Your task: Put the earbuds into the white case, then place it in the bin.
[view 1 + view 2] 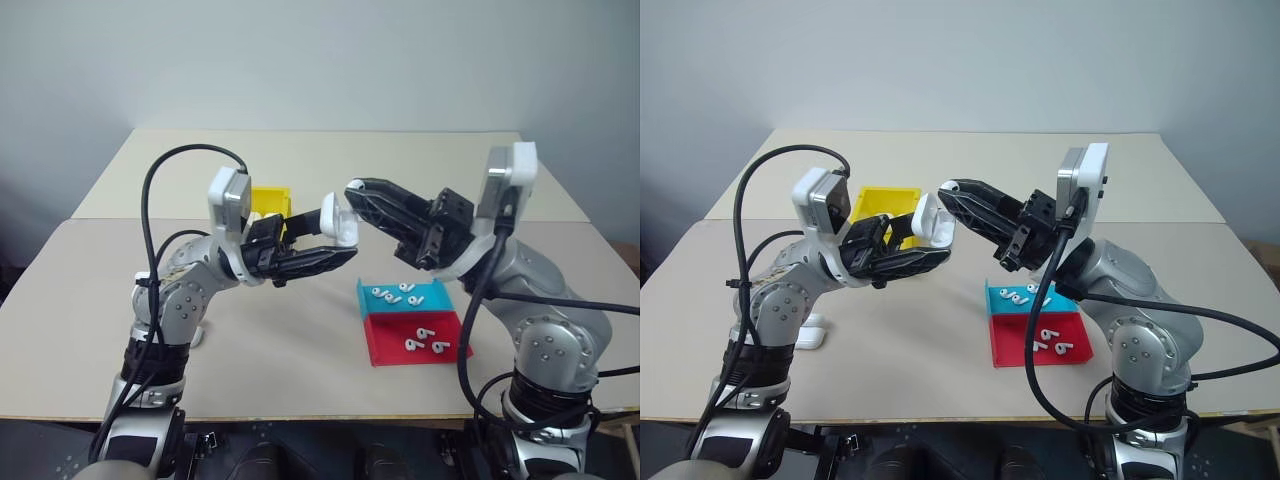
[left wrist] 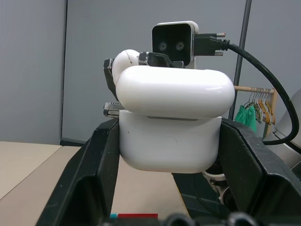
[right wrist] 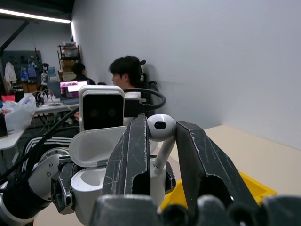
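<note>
The desk (image 1: 300, 370) is a pale beige top, made of two boards with a seam running across between the near one and the far one. Behind it stands a plain light grey wall.

The left gripper (image 1: 325, 245) is raised above the desk, and its fingers (image 2: 94, 174) are closed on the white case (image 2: 171, 117), which has its lid open. The right gripper (image 1: 952, 192) meets it from the other side. Its fingers (image 3: 134, 155) stand narrow and pinch one earbud (image 3: 161, 132) by the stem, just over the open case. I cannot tell whether the earbud already touches the inside of the case.

The yellow bin (image 1: 880, 203) stands on the desk behind the left gripper. A teal tray (image 1: 440, 292) and a red tray (image 1: 395, 340) lie side by side on the desk under the right arm, touching each other, the teal one farther from the robot. More earbuds (image 1: 425, 340) lie on both trays. Another white case (image 1: 812, 335) lies on the desk near the left arm.

In the right wrist view the room goes on behind the left gripper: two persons (image 3: 124, 77) sit near a desk with a screen (image 3: 70, 87), and shelves (image 3: 68, 56) stand further back. In the left wrist view a rack with hangers (image 2: 256, 101) is beside the grey wall.
</note>
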Motion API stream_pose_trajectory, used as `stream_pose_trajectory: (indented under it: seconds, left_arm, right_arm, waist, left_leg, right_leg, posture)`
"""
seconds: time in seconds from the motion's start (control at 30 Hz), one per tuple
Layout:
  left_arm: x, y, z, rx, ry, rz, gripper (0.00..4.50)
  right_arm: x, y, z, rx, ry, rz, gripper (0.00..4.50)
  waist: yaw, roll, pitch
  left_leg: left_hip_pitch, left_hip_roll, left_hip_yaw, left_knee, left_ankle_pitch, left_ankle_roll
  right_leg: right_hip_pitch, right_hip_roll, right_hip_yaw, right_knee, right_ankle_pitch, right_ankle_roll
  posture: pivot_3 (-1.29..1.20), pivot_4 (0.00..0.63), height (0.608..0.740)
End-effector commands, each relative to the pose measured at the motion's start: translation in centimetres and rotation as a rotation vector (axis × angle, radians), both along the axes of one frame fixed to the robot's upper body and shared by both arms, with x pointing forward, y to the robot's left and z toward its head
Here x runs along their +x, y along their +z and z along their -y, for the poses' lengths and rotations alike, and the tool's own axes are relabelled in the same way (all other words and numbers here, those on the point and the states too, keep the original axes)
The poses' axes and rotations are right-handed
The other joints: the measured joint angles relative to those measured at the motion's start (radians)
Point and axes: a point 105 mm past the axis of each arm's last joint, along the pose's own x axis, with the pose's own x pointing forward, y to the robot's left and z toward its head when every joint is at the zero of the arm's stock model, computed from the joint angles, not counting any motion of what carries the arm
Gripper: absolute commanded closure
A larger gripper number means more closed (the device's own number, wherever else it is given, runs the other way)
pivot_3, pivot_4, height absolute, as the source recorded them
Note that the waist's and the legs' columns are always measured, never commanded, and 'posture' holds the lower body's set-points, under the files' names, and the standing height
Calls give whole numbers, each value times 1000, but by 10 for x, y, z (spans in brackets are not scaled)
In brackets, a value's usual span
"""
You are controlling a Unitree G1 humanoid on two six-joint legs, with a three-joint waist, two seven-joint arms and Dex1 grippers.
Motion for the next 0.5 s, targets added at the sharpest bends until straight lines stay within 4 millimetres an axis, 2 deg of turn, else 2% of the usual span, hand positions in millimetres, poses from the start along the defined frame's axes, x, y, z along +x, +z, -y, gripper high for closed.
stream_pose_trajectory:
  seconds: [0.03,0.17,0.5]
  left_arm:
    - [-1,7,1,-5,-5,33,1670]
    - [-1,6,1,-3,-8,32,1670]
    - [-1,6,1,-6,-5,38,1670]
  right_arm:
    - [-8,6,-2,3,17,53,3882]
    - [-11,9,-1,23,27,58,3882]
    - [-6,-9,-4,-96,-9,51,3882]
  waist:
    - [0,0,0]
    - [0,0,0]
    - [2,0,0]
  left_leg:
    - [0,0,0,0,0,0]
    - [0,0,0,0,0,0]
    - [0,0,0,0,0,0]
  right_leg:
    - [0,0,0,0,0,0]
    - [0,0,0,0,0,0]
    - [0,0,0,0,0,0]
  posture:
    - [0,150,740]
    - [0,150,740]
    - [0,150,740]
